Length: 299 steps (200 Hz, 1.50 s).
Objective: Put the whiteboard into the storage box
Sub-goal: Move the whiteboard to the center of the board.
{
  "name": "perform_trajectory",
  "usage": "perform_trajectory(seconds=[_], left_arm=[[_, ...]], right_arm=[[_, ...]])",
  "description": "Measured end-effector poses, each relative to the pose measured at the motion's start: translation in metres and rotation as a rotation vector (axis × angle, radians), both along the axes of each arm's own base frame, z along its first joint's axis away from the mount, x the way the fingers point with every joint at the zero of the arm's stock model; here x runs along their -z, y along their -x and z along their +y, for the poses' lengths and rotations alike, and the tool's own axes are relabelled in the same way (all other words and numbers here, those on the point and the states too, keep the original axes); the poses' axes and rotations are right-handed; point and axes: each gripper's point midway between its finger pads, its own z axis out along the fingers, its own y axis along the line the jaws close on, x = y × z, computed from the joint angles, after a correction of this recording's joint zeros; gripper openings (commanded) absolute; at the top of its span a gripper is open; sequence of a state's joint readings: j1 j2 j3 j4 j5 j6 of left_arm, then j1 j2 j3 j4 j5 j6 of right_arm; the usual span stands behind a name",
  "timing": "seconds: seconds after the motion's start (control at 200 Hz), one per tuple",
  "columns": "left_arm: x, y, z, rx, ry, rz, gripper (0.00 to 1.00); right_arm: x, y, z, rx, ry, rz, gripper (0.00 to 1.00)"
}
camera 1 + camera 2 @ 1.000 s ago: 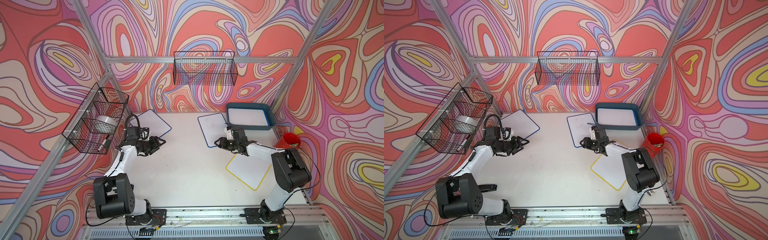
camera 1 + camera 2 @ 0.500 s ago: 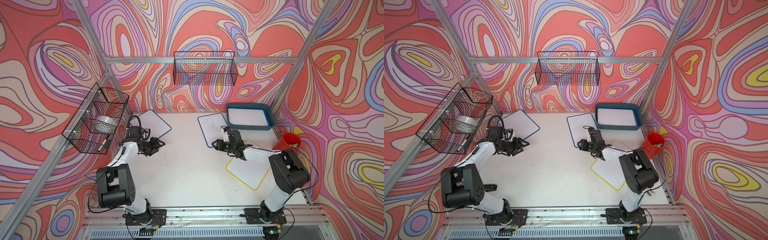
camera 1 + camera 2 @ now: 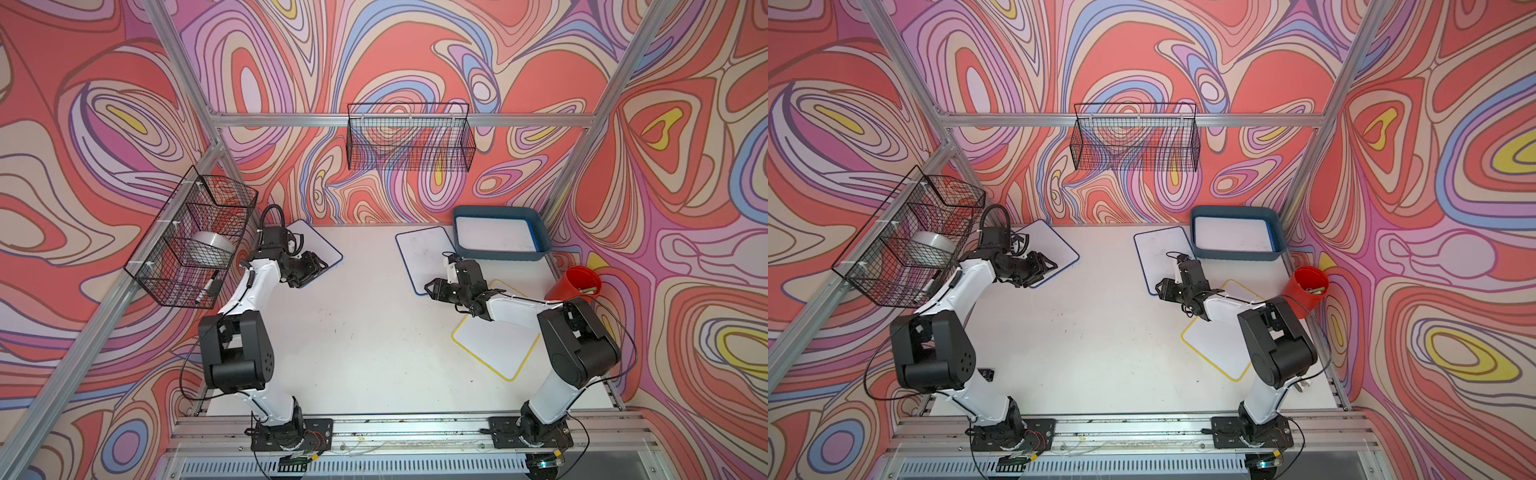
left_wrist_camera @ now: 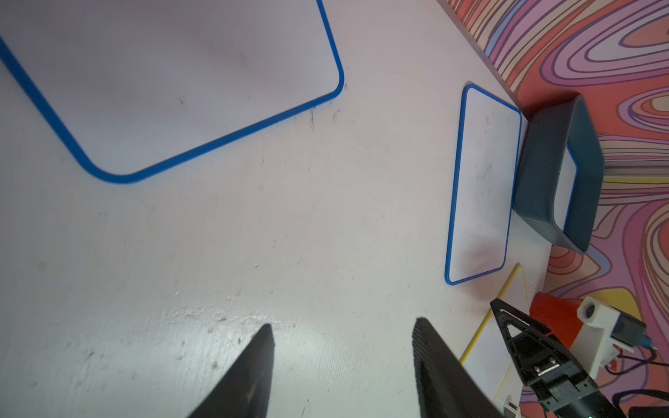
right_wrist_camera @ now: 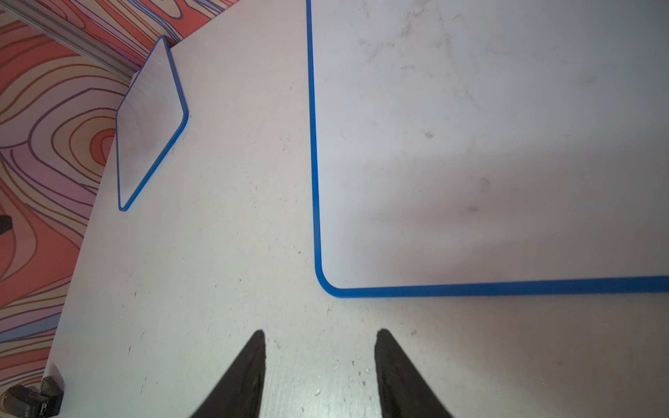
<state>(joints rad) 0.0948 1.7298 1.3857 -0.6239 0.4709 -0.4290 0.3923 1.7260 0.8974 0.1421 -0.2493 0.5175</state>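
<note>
1. Your left gripper (image 4: pixel 342 325) is spread open with nothing in it, over bare table (image 3: pixel 365 332) just off the corner whiteboard (image 3: pixel 316 237).
2. Same deal for your right gripper (image 5: pixel 320 331): fingers apart, empty, just off the near corner of the middle whiteboard (image 3: pixel 422 253).
3. That one lies flat right beside the storage box (image 3: pixel 498 254), which sits far right with a boxed whiteboard (image 3: pixel 494 235) lying inside.
4. The yellow-edged whiteboard (image 3: pixel 494 349) lies flat under your right arm.

Your white worktop (image 3: pixel 374 332) carries three flat boards and one box. The left blue board (image 3: pixel 322 245) lies far left. The right blue board (image 3: pixel 419 253) lies just beside the box (image 3: pixel 498 254), far right. The yellow board (image 3: pixel 494 345) lies nearer you, on the right.
</note>
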Motion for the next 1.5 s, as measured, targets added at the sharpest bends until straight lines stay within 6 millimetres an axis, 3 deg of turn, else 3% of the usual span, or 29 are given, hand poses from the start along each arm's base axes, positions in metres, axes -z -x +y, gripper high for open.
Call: perform_trajectory(seconds=[0.19, 0.311, 0.606, 0.962, 1.498], left_arm=[[0.035, -0.032, -0.006, 0.052, -0.108, 0.088, 0.54], [0.054, -0.049, 0.002, 0.051, -0.163, 0.124, 0.53], [0.076, -0.092, 0.022, 0.075, -0.31, 0.138, 0.54], [0.115, -0.084, 0.026, 0.12, -0.348, 0.225, 0.55], [0.114, -0.089, 0.009, 0.146, -0.288, 0.209, 0.55]], right_arm=[[0.001, 0.0, -0.001, 0.005, 0.004, 0.001, 0.51], [0.001, 0.0, -0.001, 0.005, 0.005, 0.003, 0.51], [0.003, 0.001, -0.002, 0.005, 0.008, 0.011, 0.51], [0.007, 0.003, -0.001, 0.005, 0.002, 0.034, 0.51], [0.007, 0.001, 0.001, 0.006, 0.0, 0.04, 0.51]])
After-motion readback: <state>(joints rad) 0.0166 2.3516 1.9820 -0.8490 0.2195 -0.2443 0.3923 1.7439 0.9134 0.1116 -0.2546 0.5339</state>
